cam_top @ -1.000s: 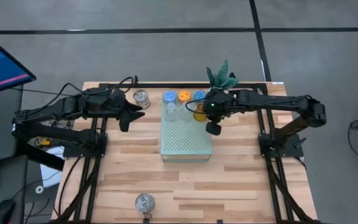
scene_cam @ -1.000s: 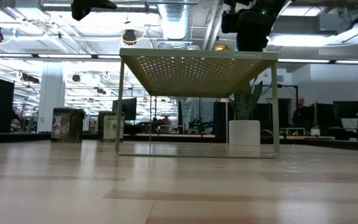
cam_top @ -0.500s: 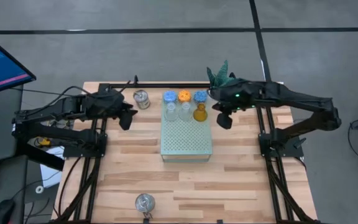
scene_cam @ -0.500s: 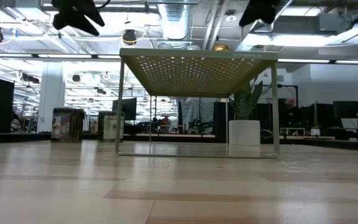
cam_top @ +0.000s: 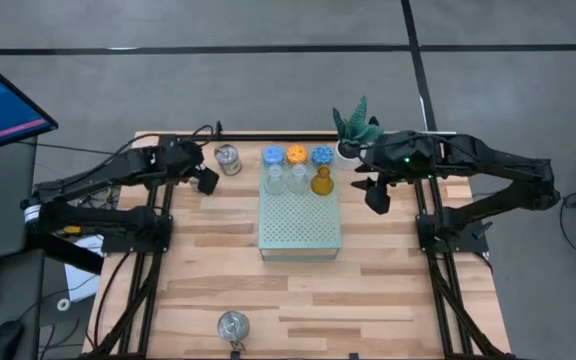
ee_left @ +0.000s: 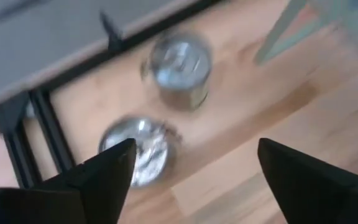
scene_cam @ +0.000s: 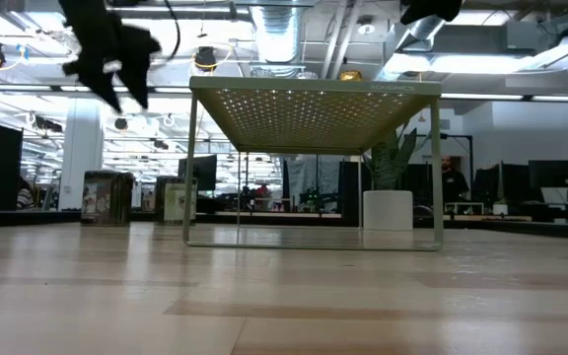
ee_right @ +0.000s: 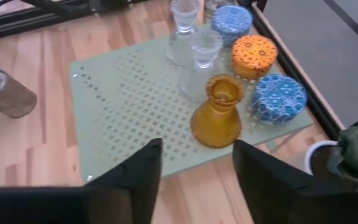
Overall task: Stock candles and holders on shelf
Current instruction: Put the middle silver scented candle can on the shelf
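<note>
Shelf (cam_top: 299,222): three candles (cam_top: 297,155) and three glass holders (cam_top: 320,181) now line its far edge. Right gripper (cam_top: 375,197) has let go of the amber cup and withdrawn, jaws parted, empty. Left gripper (cam_top: 208,180), wide open and empty, has swung toward the silver tin (cam_top: 227,159) near the desk's far edge; another tin (cam_top: 232,325) waits at the near edge.

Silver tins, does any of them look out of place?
Yes. One silver tin sits alone at the table's near edge, far from the shelf; another tin stands beside the shelf, not on it.
</note>
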`<state>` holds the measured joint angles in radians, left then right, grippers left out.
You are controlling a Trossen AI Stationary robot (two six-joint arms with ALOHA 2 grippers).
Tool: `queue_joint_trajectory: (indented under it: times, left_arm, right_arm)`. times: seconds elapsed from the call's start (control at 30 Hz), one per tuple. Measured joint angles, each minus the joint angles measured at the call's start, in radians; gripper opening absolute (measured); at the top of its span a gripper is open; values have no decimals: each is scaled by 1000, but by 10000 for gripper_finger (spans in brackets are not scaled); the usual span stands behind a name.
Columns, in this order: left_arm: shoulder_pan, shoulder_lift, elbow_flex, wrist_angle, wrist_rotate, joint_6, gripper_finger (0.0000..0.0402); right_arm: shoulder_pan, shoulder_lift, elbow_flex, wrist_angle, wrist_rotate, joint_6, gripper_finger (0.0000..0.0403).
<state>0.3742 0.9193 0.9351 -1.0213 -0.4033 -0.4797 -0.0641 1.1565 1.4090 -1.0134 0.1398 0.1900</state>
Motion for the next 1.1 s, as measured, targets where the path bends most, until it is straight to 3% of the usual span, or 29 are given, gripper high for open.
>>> queue_joint_trajectory:
  times: [0.23, 0.63, 1.1]
  left_arm:
    - [201, 26, -109, -1, 105, 18, 380]
    - [325, 138, -115, 79, 204, 167, 389]
    - [396, 201, -115, 89, 235, 329, 389]
  right_arm:
    - [40, 11, 0, -4, 0, 21, 253]
    - [44, 27, 0, -5, -8, 21, 256]
    - [44, 28, 0, -5, -11, 19, 256]
